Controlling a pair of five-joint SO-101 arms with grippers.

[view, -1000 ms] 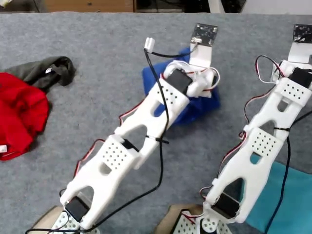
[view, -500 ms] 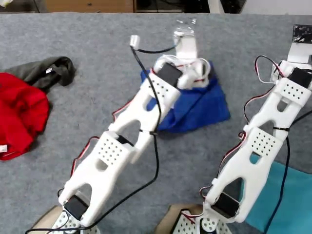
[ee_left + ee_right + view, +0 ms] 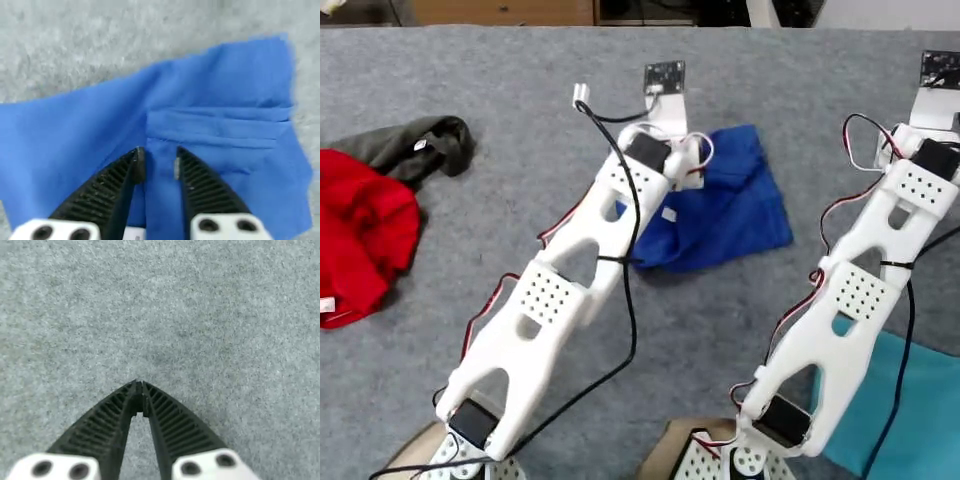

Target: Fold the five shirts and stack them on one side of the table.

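A blue shirt (image 3: 735, 210) lies spread in the middle of the grey table (image 3: 520, 90), partly under the left arm (image 3: 570, 290). In the left wrist view my left gripper (image 3: 158, 162) hovers just over the blue shirt (image 3: 220, 85), near a stitched fold. Its black fingers (image 3: 135, 167) stand a little apart, with nothing clearly pinched. The right arm (image 3: 880, 250) stretches toward the far right edge. My right gripper (image 3: 139, 386) is shut over bare grey cloth, holding nothing.
A red shirt (image 3: 360, 235) and a dark grey shirt (image 3: 415, 145) lie crumpled at the left edge. A teal shirt (image 3: 910, 400) lies flat at the near right, partly under the right arm. Bare table shows between the red and blue shirts.
The left arm's wrist swung left and back. The blue shirt, bunched under it a second ago, now lies spread out to the right. The right arm has kept still.
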